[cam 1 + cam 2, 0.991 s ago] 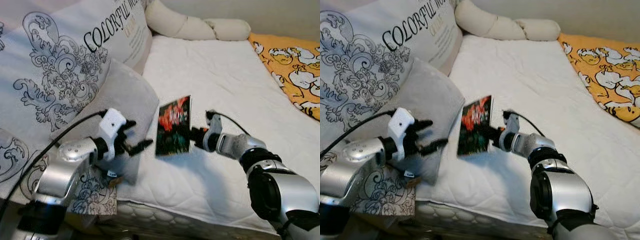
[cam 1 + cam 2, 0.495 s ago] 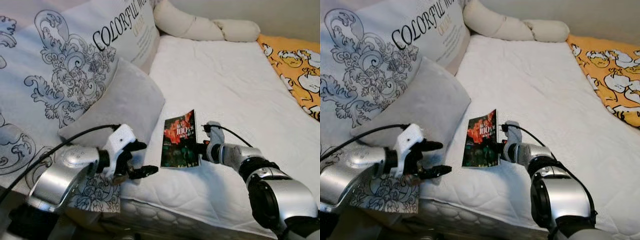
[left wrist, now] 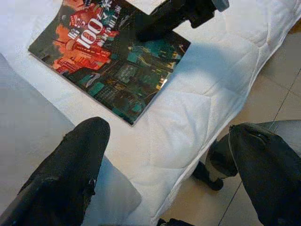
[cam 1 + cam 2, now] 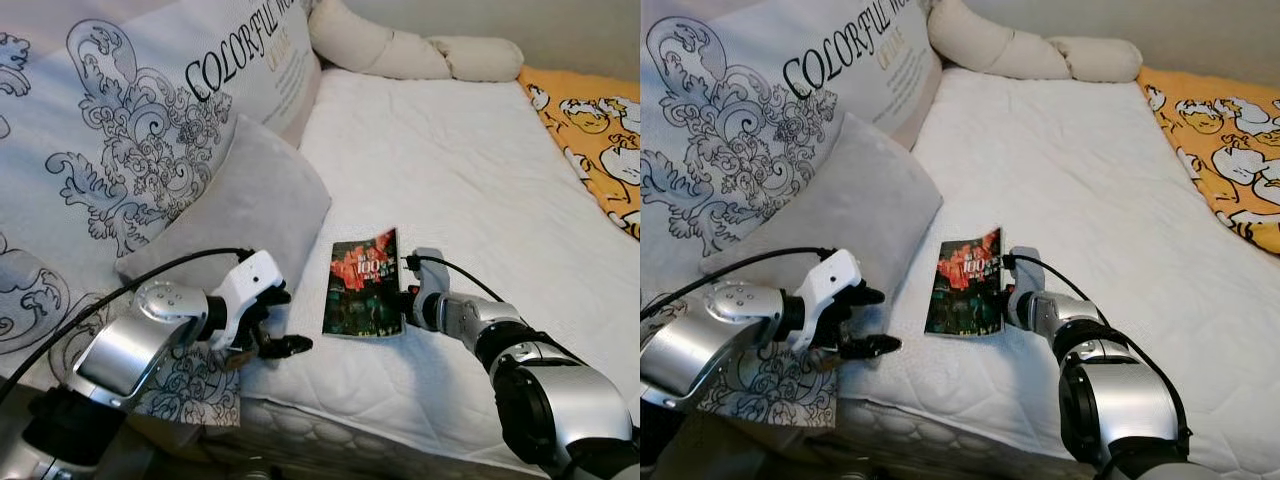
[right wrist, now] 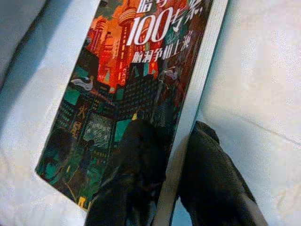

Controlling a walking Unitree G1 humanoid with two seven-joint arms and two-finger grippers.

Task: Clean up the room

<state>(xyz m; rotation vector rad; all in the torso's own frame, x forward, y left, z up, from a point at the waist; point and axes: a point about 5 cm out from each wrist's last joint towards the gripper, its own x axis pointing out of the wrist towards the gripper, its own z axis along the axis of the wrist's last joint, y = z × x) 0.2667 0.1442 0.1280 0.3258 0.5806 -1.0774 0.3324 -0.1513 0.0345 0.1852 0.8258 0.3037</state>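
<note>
Pinching book (image 4: 363, 283) by its right edge on bed (image 4: 470, 180), right gripper (image 5: 171, 155); left gripper (image 4: 278, 325) spread, empty, near pillow (image 4: 235, 205). Book looks thin, light, floppy; spine grip seems best.

Soft, even daylight across the white mattress (image 4: 450, 170); faint shadows beside the fingers (image 3: 70, 174), which loom blurred; head views sharp.
</note>
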